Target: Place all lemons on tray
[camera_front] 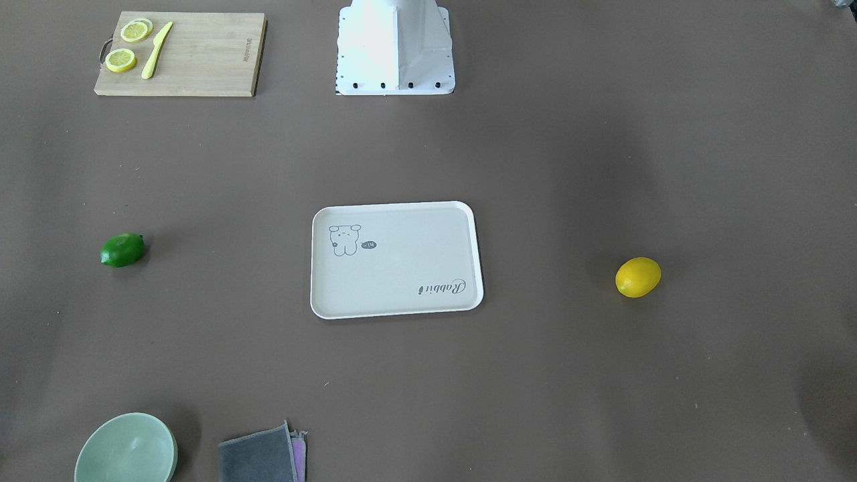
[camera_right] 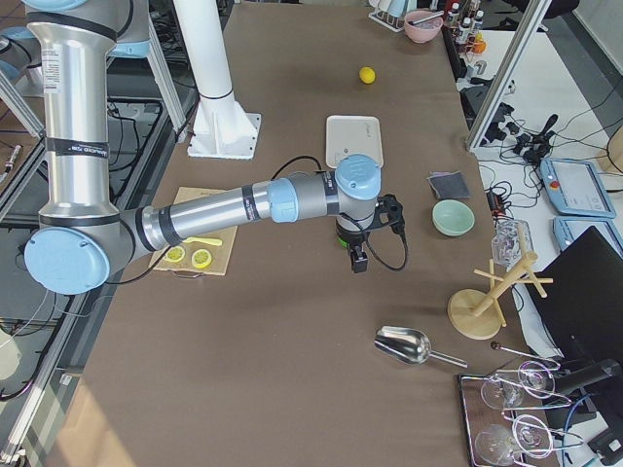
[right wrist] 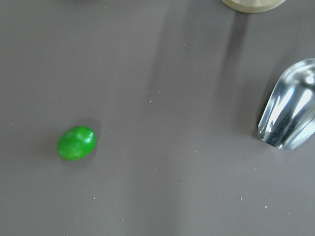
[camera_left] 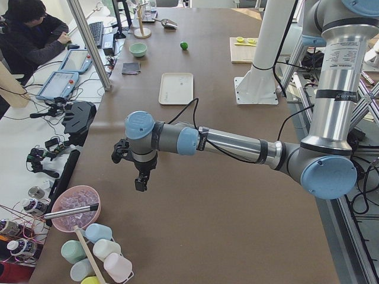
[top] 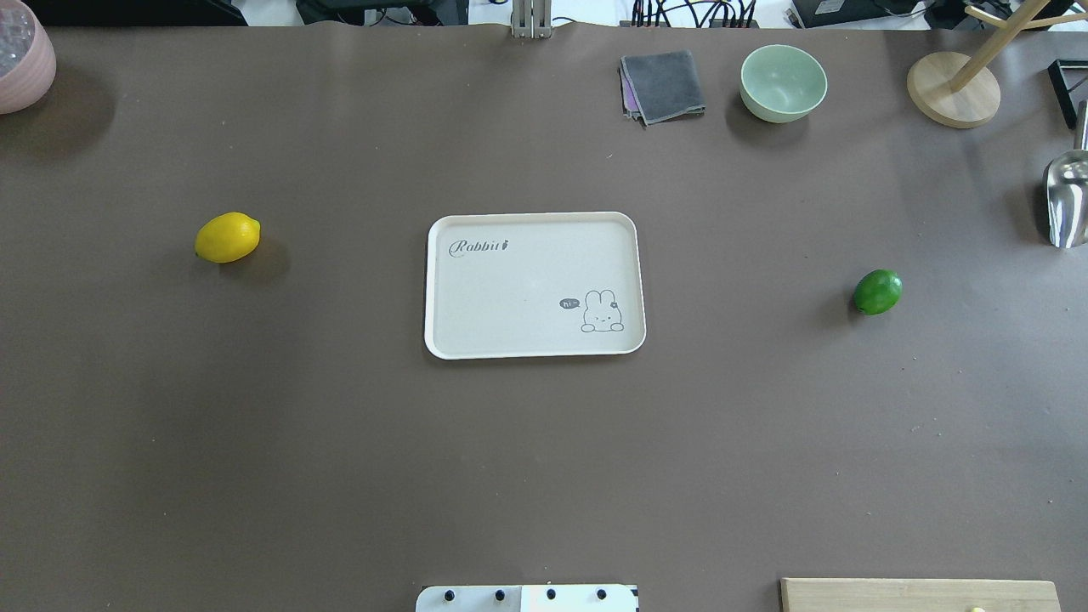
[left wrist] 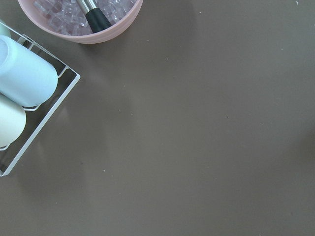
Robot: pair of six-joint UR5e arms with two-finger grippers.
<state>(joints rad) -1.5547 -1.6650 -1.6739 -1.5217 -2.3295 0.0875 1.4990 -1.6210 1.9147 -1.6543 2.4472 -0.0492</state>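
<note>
1. My left gripper (camera_left: 140, 184) is hanging above the brown table (top: 544, 476) near its left end, with the fingers pointing down. It is showing only in the side view, so I cannot tell if the fingers are spread or closed.
2. My right gripper (camera_right: 358, 261) is hanging above the right part of the table, also pointing down. Only a side view is showing it, so I cannot tell its state either.
3. The flat off-white rectangular tray (top: 527, 280) is lying in the middle of the table, with its long sides running left to right in front of me. The "Rabbit" script is sitting at its far left corner and the small drawing at its near right corner.
4. The bright yellow oval lemon (top: 227, 237) is lying on the table well to the left of the tray. Its long axis is running almost left to right, and the end nearer the tray is turning a little away from me.
5. The glossy green oval lime (top: 877, 291) is lying well to the right of the tray, and its long axis is tilting the same way. My right wrist camera is looking down on it, with a shiny metal scoop (right wrist: 290, 105) well apart from it.
6. My left wrist camera is showing a pink bowl of clear ice cubes (left wrist: 81, 19) and pastel cups in a wire rack (left wrist: 24, 73).
7. A wooden cutting board (camera_front: 201, 53) is lying at my near right, carrying two lemon slices (camera_front: 120, 60) and a yellow knife (camera_front: 156, 50).
</note>
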